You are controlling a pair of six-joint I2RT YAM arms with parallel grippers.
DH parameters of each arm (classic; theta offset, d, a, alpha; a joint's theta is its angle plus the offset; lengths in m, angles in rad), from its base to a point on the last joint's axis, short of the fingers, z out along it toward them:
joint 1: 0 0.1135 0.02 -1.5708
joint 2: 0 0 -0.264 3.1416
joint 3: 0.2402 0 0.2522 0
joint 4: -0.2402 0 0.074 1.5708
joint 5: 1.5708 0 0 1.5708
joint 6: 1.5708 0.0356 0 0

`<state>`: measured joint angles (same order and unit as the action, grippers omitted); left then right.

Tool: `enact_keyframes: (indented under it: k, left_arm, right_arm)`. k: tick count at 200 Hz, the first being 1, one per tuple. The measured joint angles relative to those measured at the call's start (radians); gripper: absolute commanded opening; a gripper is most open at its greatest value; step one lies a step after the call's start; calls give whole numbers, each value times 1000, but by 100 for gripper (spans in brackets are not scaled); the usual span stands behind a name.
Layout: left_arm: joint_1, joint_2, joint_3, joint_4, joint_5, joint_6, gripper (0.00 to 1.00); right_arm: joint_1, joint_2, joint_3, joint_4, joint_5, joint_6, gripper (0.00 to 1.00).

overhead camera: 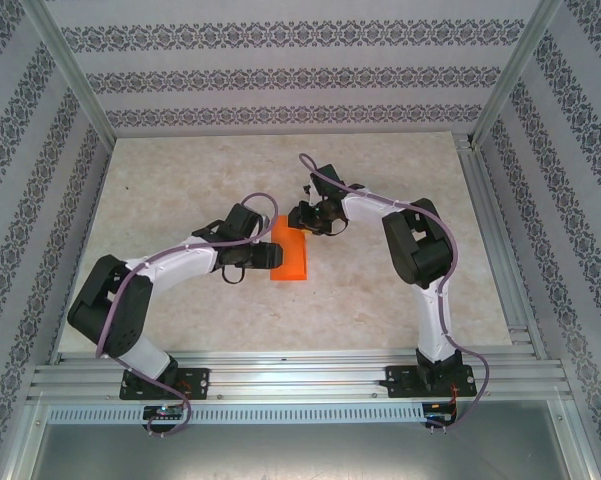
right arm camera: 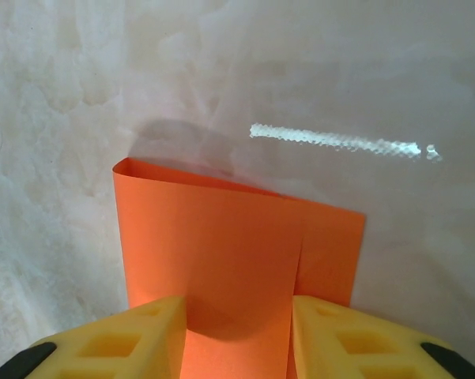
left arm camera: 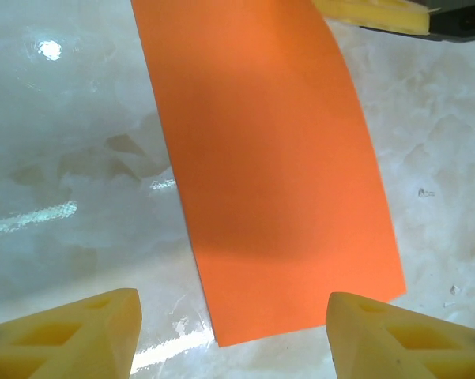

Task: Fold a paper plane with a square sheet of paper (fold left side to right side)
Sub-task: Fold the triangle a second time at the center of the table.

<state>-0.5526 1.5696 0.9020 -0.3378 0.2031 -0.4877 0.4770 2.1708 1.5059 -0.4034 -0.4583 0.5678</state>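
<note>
Pale marbled tabletop (overhead camera: pixel 180 180) inside patterned walls, where the square sheet of paper (overhead camera: pixel 289 258) lies centred, folded in half, the left gripper (left arm camera: pixel 233 304) with jaws spread at one end, the right gripper (right arm camera: pixel 237 308) with jaws part-spread astride the other; the puffy fold probably needs pressing flat next.

Your folded bright orange paper sheet (left arm camera: pixel 269 142) cut off at the left wrist view's top edge, near end lost at the right gripper (right arm camera: pixel 237 339), frame bottom, you can't tell its grip.

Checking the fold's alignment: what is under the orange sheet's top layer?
On the sheet, a strip of lower layer shows past the top flap's edge; the rest is covered. Beneath lies the table.
</note>
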Motion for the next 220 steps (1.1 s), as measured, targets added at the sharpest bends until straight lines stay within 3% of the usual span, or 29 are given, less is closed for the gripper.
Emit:
enact_keyframes:
  k: [68, 119, 165, 220]
  left_arm:
    - [-29, -79, -117, 93, 37, 123, 67]
    - [-100, -113, -147, 142, -11, 219, 75]
    - [-222, -93, -124, 143, -126, 297, 80]
    - [-330, 60, 16, 127, -296, 369, 86]
  right_arm:
    - [-1, -35, -43, 37, -46, 66, 40]
    - [1, -36, -53, 61, -65, 105, 40]
    - [1, -36, -53, 60, -67, 113, 40]
    - [1, -36, -53, 60, -67, 113, 40]
